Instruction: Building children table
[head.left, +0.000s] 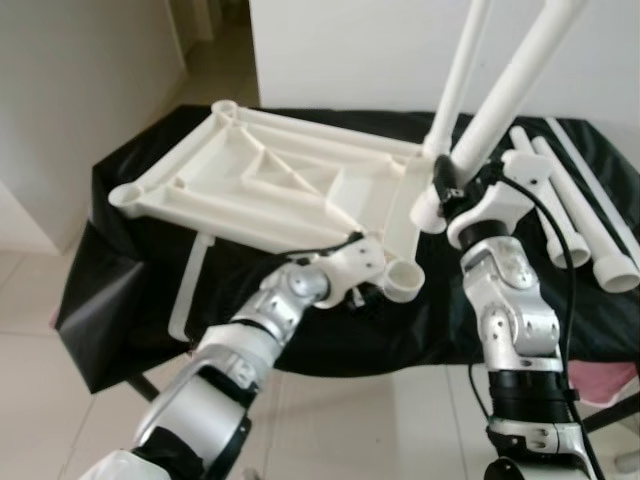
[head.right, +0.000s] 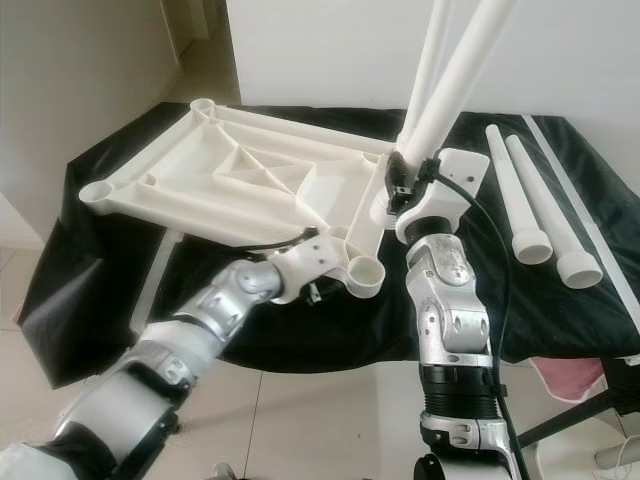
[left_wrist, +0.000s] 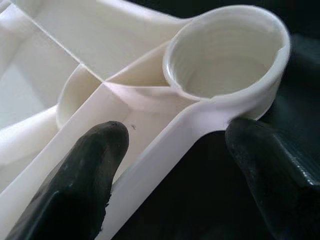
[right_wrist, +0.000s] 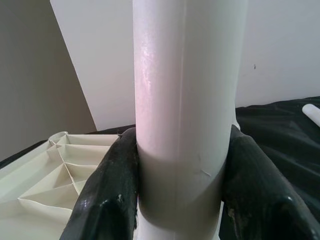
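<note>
Left eye view: right tool (head.left: 447, 190) clenched on an upright white leg (head.left: 505, 95), its long axis rising up-right; the empty corner socket (head.left: 404, 281), straddled by the released left tool (left_wrist: 172, 165), lies lower-left.

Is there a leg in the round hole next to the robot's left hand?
No, the socket beside the left gripper is hollow, nothing inside.

No text, label, brand, number or sign can be read on the white plastic tabletop (head.left: 270, 180), the white legs (head.right: 530, 215) or the black cloth (head.left: 120, 300) beneath them.
</note>
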